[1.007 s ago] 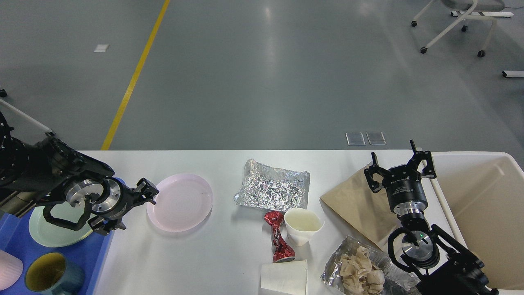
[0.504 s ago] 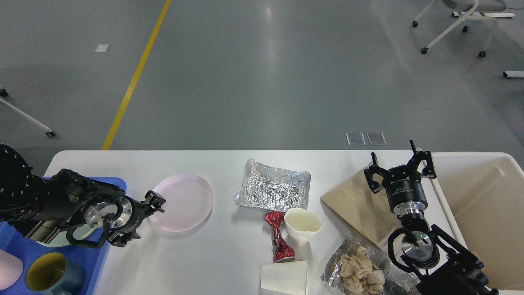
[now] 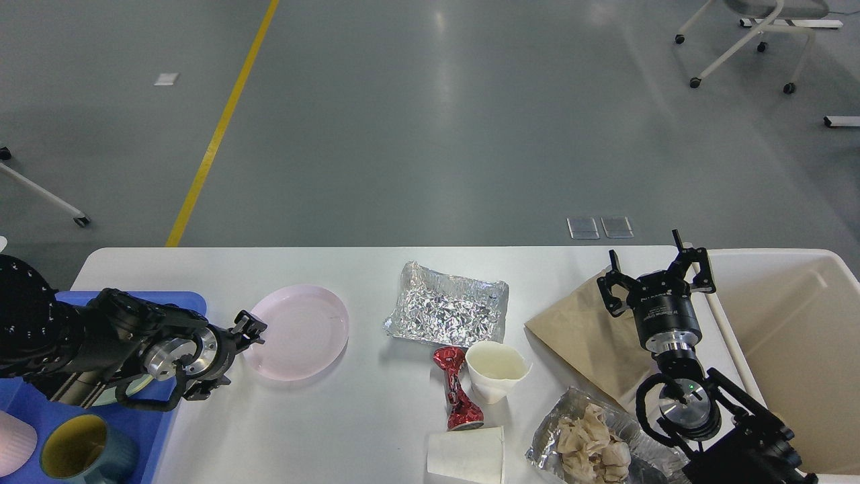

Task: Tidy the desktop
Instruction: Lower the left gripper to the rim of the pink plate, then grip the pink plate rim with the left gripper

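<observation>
— Two claws over the counter [image 3: 376, 430], one at each end. The left claw [image 3: 236, 349] sits low at the near-left edge of the pink plate [image 3: 297, 332], its upper finger right at the rim.

— Is it gripping the plate?

— I can't tell; it's dark and seen nearly end-on, so the fingers blur together. The right claw [image 3: 655, 272] is plainer: fingers spread apart, holding nothing, pointing away over the far corner of the brown paper bag [image 3: 591, 336].

— What's around them?

— Behind the left arm there's a blue tray [image 3: 158, 403] at the counter's left end, with a pale green plate mostly hidden by the arm and a teal mug [image 3: 87, 460] with a yellow inside. Mid-counter lies a crumpled foil sheet [image 3: 447, 310]; just in front of it a red foil wrapper [image 3: 457, 390] lies beside an upright white cup [image 3: 498, 370]. A second paper cup [image 3: 467, 454] lies on its side at the near edge. Next to that, a foil dish [image 3: 591, 444] holds crumpled tissue.

— And on the right?

— A cream bin [image 3: 793, 349] stands against the counter's right end, just beside the right arm.
</observation>
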